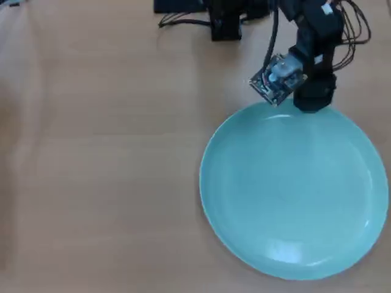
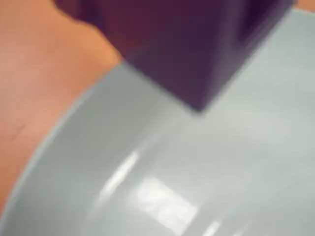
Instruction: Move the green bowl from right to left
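Note:
The green bowl [image 1: 293, 195] is a wide, shallow, light teal dish lying flat on the wooden table at the right in the overhead view. My black gripper [image 1: 313, 102] hangs at the dish's far rim, pointing down. In the wrist view the dish [image 2: 197, 187] fills the lower right, blurred, with a dark jaw coming in from the top and its tip [image 2: 199, 105] just over the rim. Only this one jaw shows, so I cannot tell whether the gripper is open or shut, or whether it touches the rim.
The arm's base and black cables [image 1: 226, 21] sit at the table's far edge. Bare wooden table [image 1: 98, 152] stretches across the left half of the overhead view. The dish's right side lies at the frame's right edge.

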Controlling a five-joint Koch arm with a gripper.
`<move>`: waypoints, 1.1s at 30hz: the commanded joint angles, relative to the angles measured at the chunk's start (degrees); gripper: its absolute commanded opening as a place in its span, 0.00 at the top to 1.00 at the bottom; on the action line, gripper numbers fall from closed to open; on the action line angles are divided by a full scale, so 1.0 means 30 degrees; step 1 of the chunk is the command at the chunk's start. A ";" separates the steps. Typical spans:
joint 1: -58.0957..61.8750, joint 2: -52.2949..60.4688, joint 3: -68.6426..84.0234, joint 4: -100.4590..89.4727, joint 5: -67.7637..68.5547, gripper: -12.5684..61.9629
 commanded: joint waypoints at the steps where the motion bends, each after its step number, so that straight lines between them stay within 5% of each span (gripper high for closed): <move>1: -0.1377 -0.0381 -0.2256 -0.0059 -0.0439 0.91; 33: -0.7354 -0.4189 -0.6504 -0.0059 -0.0469 0.91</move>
